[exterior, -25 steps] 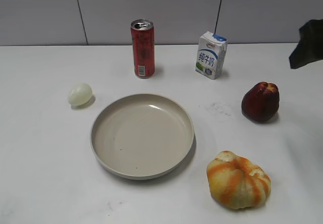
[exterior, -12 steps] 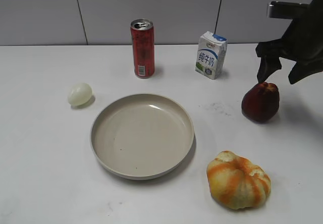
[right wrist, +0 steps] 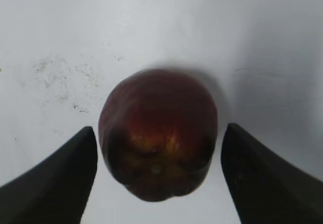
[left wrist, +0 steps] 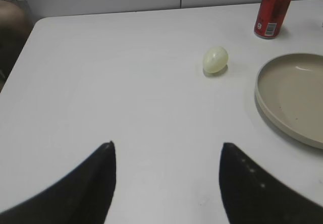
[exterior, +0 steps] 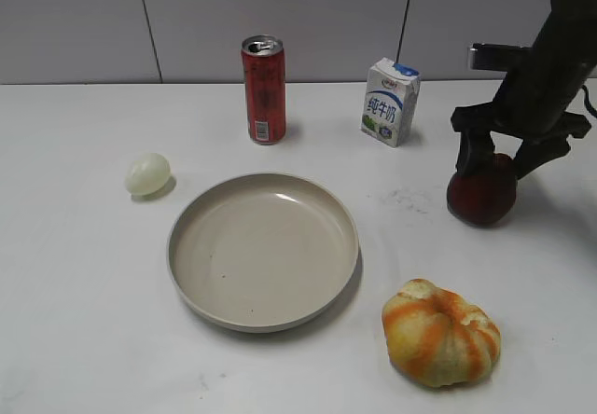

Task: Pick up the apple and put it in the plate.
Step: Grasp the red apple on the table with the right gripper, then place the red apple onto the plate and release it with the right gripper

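The apple (right wrist: 158, 133) sat on the worktop (exterior: 84, 274) between the wide-spread jaws of the right gripper (right wrist: 158, 171), untouched.

dark red apple (exterior: 481, 195), empty beige plate (exterior: 263, 251)

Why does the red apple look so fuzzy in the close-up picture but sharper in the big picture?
In the right wrist view the apple sits very near the lens, between the right gripper's open fingers, so its edges blur and a soft shadow spreads behind it; in the exterior view the apple is farther off and crisper, and the plate shows a small bright glint.
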### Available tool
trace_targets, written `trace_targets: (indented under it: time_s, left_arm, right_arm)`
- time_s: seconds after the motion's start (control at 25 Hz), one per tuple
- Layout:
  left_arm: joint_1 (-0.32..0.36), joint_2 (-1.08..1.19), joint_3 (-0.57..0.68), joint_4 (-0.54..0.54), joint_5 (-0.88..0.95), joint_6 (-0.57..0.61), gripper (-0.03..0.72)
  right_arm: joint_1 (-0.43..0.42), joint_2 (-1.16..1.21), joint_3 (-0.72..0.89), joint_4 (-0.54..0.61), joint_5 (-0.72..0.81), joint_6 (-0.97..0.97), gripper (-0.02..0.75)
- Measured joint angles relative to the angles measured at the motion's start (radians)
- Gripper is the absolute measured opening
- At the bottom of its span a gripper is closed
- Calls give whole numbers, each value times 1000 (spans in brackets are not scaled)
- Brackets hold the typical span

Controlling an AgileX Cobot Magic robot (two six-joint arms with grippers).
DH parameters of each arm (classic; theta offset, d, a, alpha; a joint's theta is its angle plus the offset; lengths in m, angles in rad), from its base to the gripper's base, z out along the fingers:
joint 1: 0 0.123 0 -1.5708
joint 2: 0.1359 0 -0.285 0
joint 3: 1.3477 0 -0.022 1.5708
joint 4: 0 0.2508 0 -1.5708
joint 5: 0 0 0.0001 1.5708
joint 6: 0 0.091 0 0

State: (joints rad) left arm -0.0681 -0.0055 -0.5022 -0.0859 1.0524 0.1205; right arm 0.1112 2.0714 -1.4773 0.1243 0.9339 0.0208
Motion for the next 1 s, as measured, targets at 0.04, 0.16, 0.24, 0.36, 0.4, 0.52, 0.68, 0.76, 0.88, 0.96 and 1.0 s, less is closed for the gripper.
trace_targets:
  time_s: [0.04, 0.16, 0.24, 0.36, 0.4, 0.52, 0.68, 0.76, 0.88, 0.96, 1.0]
  left_arm:
    - [0, 0, 0, 0, 0, 0, 491]
    - [0, 0, 0, 0, 0, 0, 491]
    - [0, 0, 0, 0, 0, 0, 491]
    - [0, 0, 0, 0, 0, 0, 491]
    - [0, 0, 0, 0, 0, 0, 491]
    - [0, 0, 0, 0, 0, 0, 491]
    - [0, 0, 0, 0, 0, 0, 491]
    - [0, 0, 0, 0, 0, 0, 491]
    - [0, 0, 0, 0, 0, 0, 491]
    - [0, 0, 0, 0, 0, 0, 491]
    - [0, 0, 0, 0, 0, 0, 491]
  right_arm:
    - [0, 2, -3, -3, 3, 2, 605]
    - [0, 5, -5, -7, 9, 2, 582]
    - [0, 4, -7, -7, 11, 3, 579]
    - [0, 6, -12, -8, 22, 3, 578]
    - [0, 7, -14, -9, 29, 3, 578]
    - [8, 7, -38, -18, 85, 4, 575]
    - [52, -21, -90, -22, 137, 5, 575]
    - [105, -49, -119, -20, 142, 5, 575]
    - [220, -77, -163, -17, 152, 5, 575]
    - [314, -79, -189, -14, 159, 5, 575]
    - [361, -79, -195, -12, 157, 5, 575]
